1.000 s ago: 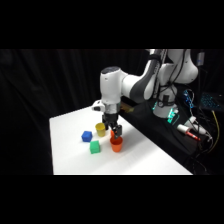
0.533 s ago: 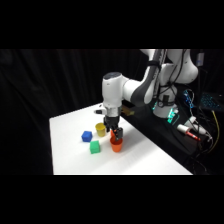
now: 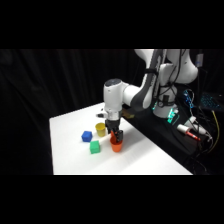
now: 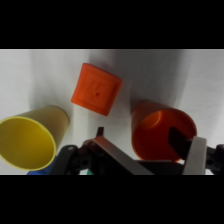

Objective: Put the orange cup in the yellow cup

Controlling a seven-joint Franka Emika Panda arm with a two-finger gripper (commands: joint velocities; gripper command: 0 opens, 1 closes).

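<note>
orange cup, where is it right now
In the side view the orange cup stands on the white table under the gripper, right of the green block and just in front of the yellow cup.

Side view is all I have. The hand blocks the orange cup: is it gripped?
Observer: Not as far as the wrist view shows. The hand is open, with one finger over the orange cup's mouth and the other outside its wall.
Operator: Is the yellow cup clear?
Observer: The yellow cup is empty and stands apart from the orange cup.
Operator: Anything behind the hand?
Observer: An orange block beyond the two cups, touching neither.
</note>
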